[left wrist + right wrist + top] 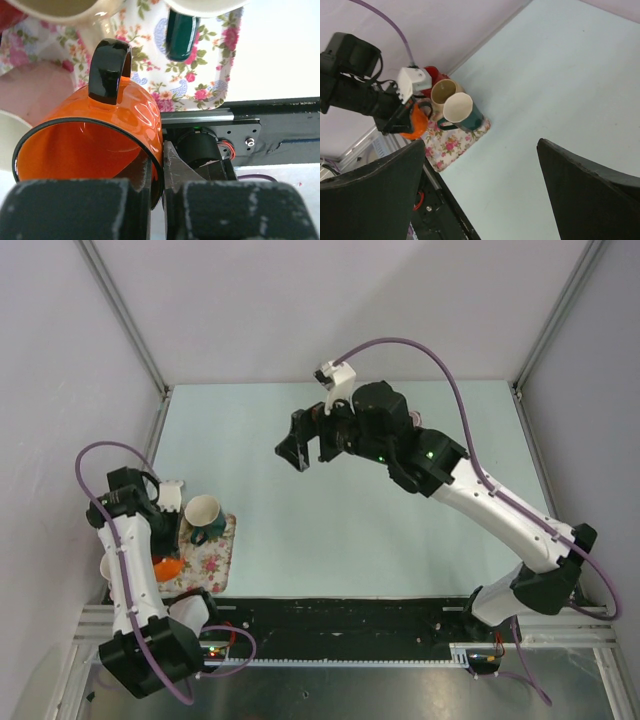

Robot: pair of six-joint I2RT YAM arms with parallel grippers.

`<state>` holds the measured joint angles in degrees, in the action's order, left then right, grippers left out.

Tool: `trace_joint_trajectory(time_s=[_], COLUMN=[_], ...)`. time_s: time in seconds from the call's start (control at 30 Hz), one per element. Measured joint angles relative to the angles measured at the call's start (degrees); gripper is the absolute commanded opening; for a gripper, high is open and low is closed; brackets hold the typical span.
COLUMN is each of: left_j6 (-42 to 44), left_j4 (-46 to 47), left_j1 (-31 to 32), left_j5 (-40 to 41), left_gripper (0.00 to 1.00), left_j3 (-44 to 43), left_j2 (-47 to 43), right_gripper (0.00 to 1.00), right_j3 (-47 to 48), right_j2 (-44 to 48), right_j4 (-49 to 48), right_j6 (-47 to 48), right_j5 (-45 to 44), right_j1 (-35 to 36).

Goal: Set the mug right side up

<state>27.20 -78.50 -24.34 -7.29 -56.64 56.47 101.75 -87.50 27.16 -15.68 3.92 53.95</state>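
We see the desk (400, 490) with the floral tray (222, 555) at its near left; there the orange mug (100, 130) is held tilted in the air, mouth toward the left fingers (75, 210), which pinch its rim; the right fingers (590, 190), spread wide, hang well apart over mid-desk.

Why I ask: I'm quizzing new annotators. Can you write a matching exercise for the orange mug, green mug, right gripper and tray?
1 orange mug
2 green mug
3 right gripper
4 tray

a open, holding nothing
b flowered pattern
c rim pinched by the left gripper
d standing on the tray

Pairs: 1-c, 2-d, 3-a, 4-b
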Motion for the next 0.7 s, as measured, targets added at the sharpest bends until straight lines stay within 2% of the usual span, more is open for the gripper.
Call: trace_joint_trajectory(time_s=[0.2,0.33,0.7], left_j6=[-4.8,-4.0,17.2], left_j4=[0.4,0.3,-0.6], left_j1=[-1.0,-1.2,-1.3], left_j5=[5.7,7.2,5.4], left_gripper=[0.0,0.0,0.0], left_j3=[1.1,3.4,1.6], left_j2=[-2.4,-3.7,-11.7], right_gripper=[0.99,0.99,1.0], right_j3=[-6.9,-10.2,-14.4], right_j2=[5.8,8.9,12.5], right_j4=[-1.7,-3.9,-5.1], right_j6=[0.1,0.1,0.5], right_j5=[-3.8,-5.5,-9.3], right_j1=[0.0,0.0,0.0])
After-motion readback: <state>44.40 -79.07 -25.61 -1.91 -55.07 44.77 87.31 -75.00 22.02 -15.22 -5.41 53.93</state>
